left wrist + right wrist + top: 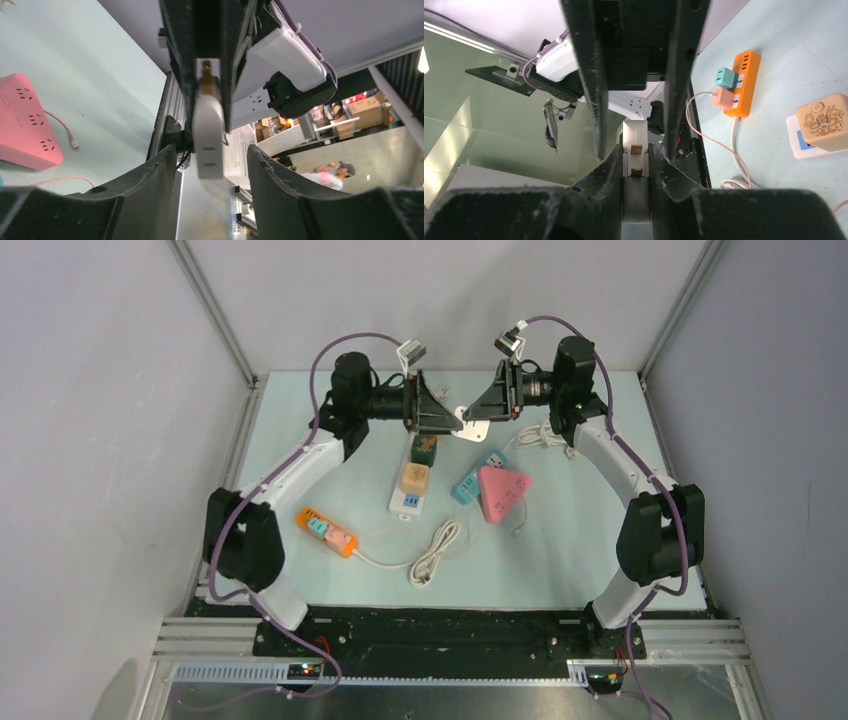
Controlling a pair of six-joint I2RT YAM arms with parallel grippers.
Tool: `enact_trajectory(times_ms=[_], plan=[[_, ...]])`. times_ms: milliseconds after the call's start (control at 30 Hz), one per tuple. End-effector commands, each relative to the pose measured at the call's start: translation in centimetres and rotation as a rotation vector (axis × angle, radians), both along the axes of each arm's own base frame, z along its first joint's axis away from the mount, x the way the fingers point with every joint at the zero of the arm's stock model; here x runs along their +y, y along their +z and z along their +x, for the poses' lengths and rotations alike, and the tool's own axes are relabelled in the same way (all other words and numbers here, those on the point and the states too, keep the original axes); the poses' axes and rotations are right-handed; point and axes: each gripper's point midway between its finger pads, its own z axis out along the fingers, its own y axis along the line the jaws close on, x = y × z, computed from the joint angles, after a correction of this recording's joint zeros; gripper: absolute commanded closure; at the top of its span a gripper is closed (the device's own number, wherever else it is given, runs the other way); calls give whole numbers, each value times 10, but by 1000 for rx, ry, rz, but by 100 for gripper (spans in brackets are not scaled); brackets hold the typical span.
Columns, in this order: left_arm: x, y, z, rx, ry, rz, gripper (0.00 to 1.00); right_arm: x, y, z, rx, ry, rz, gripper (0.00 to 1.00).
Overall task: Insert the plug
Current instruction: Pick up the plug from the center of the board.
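Both arms are raised at the back of the table, their grippers facing each other. My right gripper (484,408) (634,150) is shut on a white plug (636,134) whose two brass prongs show between the fingers. In the left wrist view the plug's white body (207,130), with two slots in its end face, reaches down between my left gripper's fingertips. The left gripper (440,418) (211,150) is open, with a gap on each side of the plug. From above, the plug (472,430) shows as a white piece between the two grippers.
On the table lie a white power strip (407,502) carrying a beige cube (415,478) and a green adapter (425,448), an orange strip (325,531), a blue strip (478,475), a pink triangular strip (503,492) and a coiled white cable (435,555).
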Motion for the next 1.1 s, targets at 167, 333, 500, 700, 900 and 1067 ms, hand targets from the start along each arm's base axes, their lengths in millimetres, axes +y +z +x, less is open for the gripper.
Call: enact_trajectory(times_ms=[167,333,500,700,900,1067], plan=[[-11,9,9,26,-33,-16,79,-3,7,-2,-33,32,8,100],[-12,4,11,46,-38,-10,100,-1,6,11,13,-28,8,90],[-15,17,19,53,6,-25,100,-7,12,26,1,-238,-13,15],[-15,49,53,136,207,-88,100,-31,17,41,18,-657,-23,2],[-16,68,77,202,388,-156,100,-19,12,32,118,-749,-10,17],[-14,68,78,213,440,-175,100,-5,15,30,182,-712,41,39]])
